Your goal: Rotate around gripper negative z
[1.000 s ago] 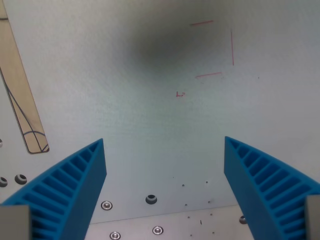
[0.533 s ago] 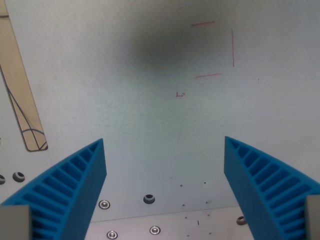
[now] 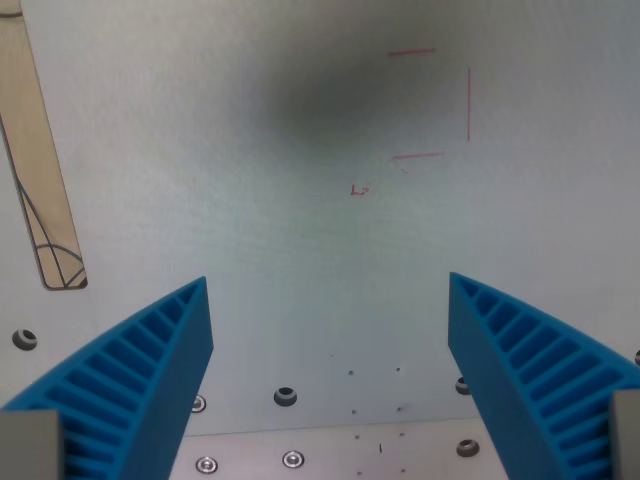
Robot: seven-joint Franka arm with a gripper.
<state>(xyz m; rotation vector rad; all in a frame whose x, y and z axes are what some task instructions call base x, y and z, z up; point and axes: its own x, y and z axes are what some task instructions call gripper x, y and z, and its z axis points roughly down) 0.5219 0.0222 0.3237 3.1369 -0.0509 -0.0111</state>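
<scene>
Below my gripper [image 3: 330, 380] the whole scene had swung since a second earlier: the wood strip [image 3: 40, 170] at 9–10 o'clock stood closer to upright, its lower end had slid toward the wrist view's left, and the screw holes [image 3: 285, 397] at 6 o'clock had drifted left and tilted. The red marks [image 3: 440, 100] at 1 o'clock had barely shifted, down and a touch right. Nothing on the table had moved on its own, so that was camera motion: I judged it as my wrist turning about its own z, with the pivot somewhere near those marks. Rotation looked underway, small so far.

My blue fingers [image 3: 130, 380] were spread wide apart, gripping nothing, the plate [image 3: 300, 250] bare between them. No object belonged to this task; the thing to turn was the gripper itself, hanging over the plate.

Room: open plate from 10 to 3 o'clock, nothing standing up from it. Plate edge ran across at 6 o'clock, with screws beyond. Strip lay flat, well apart from the fingers. I judged more twist to be clear of contact.
</scene>
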